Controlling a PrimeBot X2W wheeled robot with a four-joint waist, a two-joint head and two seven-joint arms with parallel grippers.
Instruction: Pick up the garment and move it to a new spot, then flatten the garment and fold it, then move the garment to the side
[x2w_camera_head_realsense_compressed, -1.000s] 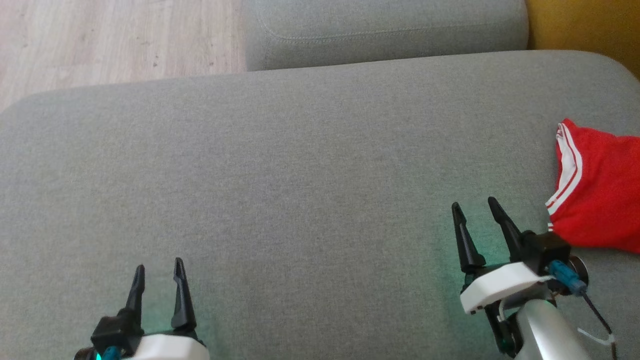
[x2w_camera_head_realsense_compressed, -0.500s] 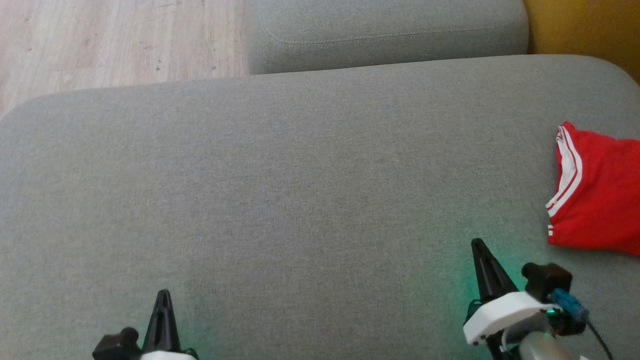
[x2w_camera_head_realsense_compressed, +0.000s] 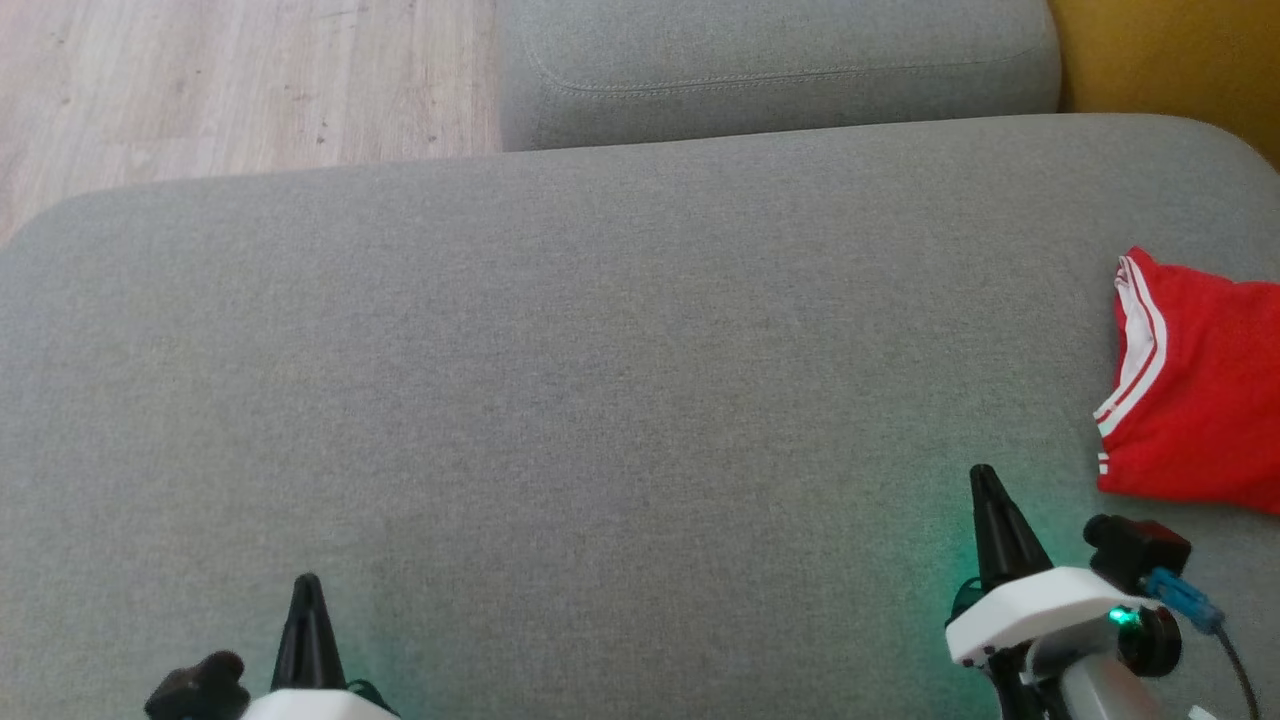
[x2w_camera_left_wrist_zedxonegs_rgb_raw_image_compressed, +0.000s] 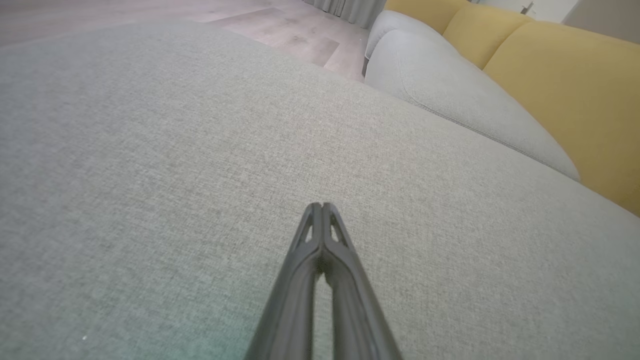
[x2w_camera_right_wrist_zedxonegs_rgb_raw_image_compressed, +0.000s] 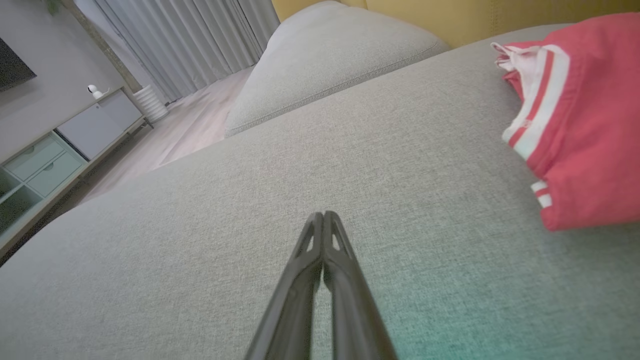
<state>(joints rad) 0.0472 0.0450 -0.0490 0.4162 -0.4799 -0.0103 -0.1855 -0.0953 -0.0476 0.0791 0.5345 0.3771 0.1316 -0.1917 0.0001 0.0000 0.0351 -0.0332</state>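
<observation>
Grey sofa (x2w_camera_head_realsense_compressed: 600, 350), red garment (x2w_camera_head_realsense_compressed: 1200, 400); cabinet (x2w_camera_right_wrist_zedxonegs_rgb_raw_image_compressed: 90, 130), R-wrist view

My right end effector (x2w_camera_head_realsense_compressed: 984, 478) has long black tapered fingers (x2w_camera_right_wrist_zedxonegs_rgb_raw_image_compressed: 298, 292), slotted near the tips. Its white shell (x2w_camera_head_realsense_compressed: 1030, 612) carries a green light (x2w_camera_head_realsense_compressed: 1118, 617); beside that shell sit a black block (x2w_camera_head_realsense_compressed: 1135, 545), blue plug (x2w_camera_head_realsense_compressed: 1185, 595) and dark cable (x2w_camera_head_realsense_compressed: 1240, 670). My left end effector (x2w_camera_head_realsense_compressed: 307, 585) looks alike.
</observation>
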